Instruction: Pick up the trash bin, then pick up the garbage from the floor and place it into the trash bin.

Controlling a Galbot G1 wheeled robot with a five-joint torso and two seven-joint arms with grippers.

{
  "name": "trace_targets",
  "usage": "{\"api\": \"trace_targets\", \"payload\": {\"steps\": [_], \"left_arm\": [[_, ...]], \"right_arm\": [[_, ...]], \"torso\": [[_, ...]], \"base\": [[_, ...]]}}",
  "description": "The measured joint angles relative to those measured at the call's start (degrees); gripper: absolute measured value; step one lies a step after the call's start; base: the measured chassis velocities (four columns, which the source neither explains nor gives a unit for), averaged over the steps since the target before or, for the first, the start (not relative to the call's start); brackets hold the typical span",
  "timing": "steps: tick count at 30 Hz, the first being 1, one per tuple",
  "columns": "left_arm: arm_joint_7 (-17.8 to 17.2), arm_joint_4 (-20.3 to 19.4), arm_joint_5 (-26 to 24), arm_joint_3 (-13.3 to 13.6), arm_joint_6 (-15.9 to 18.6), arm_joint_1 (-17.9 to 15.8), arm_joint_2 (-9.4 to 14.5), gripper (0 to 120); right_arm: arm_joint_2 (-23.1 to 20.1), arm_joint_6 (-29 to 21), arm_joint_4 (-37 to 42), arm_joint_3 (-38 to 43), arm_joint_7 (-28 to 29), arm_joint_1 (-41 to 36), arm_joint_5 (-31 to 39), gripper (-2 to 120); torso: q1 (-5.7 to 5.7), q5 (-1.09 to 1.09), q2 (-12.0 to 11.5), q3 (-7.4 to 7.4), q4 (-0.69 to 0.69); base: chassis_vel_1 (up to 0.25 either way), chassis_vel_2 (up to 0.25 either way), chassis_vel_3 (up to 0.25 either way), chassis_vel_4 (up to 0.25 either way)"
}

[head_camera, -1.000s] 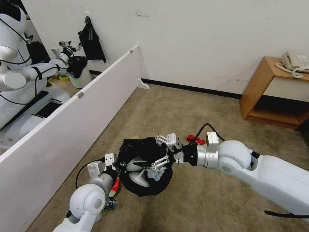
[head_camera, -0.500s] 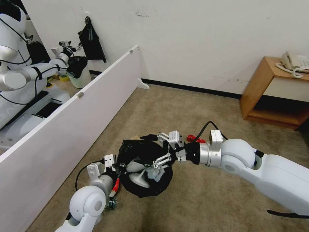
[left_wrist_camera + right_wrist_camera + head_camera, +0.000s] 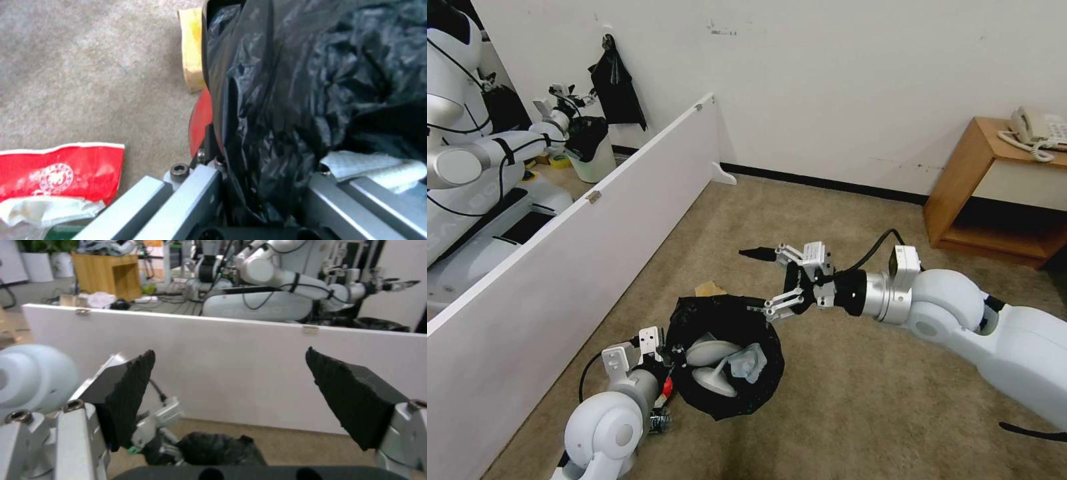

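The trash bin [image 3: 724, 357] sat low over the carpeted floor [image 3: 840, 413] in front of the robot, tilted so that its mouth faced the head camera, its black liner bag [image 3: 285, 110] crinkled over the rim and a sliver of the red body [image 3: 201, 121] showing beneath it in the left wrist view. Inside lay white slippers [image 3: 714, 363] and a pale crumpled cloth [image 3: 747, 363]. The left gripper [image 3: 662, 347] had the bin's near rim pinched between its fingers, closed on bag and wall together. On the floor just beside that grip lay a flattened red-white paper cup [image 3: 58, 173], and a tan paper bag [image 3: 710, 289] showed past the bin's far edge. The right gripper [image 3: 767, 280] hung above the bin's far rim — apart from it, its black-padded fingers [image 3: 129, 396] spread wide with nothing between them. A long white partition board [image 3: 580, 267] ran along the robot's left, and a wooden side table [image 3: 987, 193] with a telephone [image 3: 1037, 130] stood against the far wall.
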Motion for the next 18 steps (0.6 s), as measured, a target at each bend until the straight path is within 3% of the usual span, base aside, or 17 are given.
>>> {"api": "trace_targets", "payload": {"steps": [18], "left_arm": [[0.3,-1.6,3.2,-1.7,-0.4,3.9,-2.3,0]], "right_arm": [[0.5,-0.7,-1.1,3.1,8.4,-4.0,1.1,88]], "torso": [[0.0,0.0,0.0,0.0,0.0]], "base": [[0.0,0.0,0.0,0.0]]}}
